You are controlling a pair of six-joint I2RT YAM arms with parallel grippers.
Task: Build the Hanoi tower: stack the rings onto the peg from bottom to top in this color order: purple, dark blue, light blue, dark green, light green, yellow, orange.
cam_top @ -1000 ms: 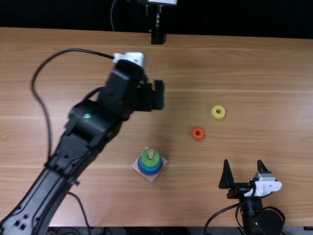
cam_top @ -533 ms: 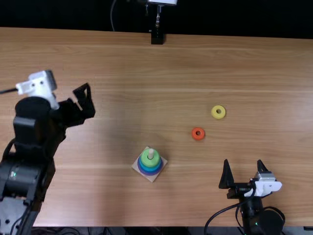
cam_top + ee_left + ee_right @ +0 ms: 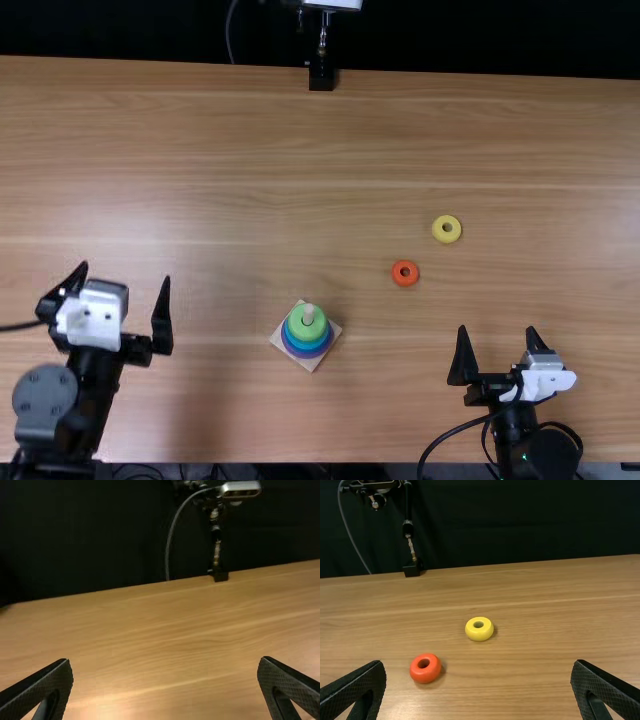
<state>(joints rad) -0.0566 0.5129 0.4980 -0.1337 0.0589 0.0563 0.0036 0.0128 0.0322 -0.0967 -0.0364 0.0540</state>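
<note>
Two loose rings lie flat on the wooden tabletop (image 3: 230, 130), right of its middle: a yellow ring (image 3: 447, 238) and, nearer the robot, an orange ring (image 3: 405, 282). They are apart, and neither touches the stack. Open wood stretches from them toward the far edge, where a black stand foot (image 3: 322, 78) sits. More bare wood runs between the left hand (image 3: 124, 275) and the square base (image 3: 313, 367).

On that base, close to the middle from side to side, a pale peg (image 3: 308, 312) stands upright through a light green ring (image 3: 297, 324), with blue and purple bands beneath it. The lower rings are largely covered, so I cannot tell whether a dark green one is among them.

Both arms are cut off at the near edge. The left hand is spread wide and holds nothing, pointing toward the far edge. The right hand (image 3: 497, 329), also spread and empty, points the same way at the near right.
</note>
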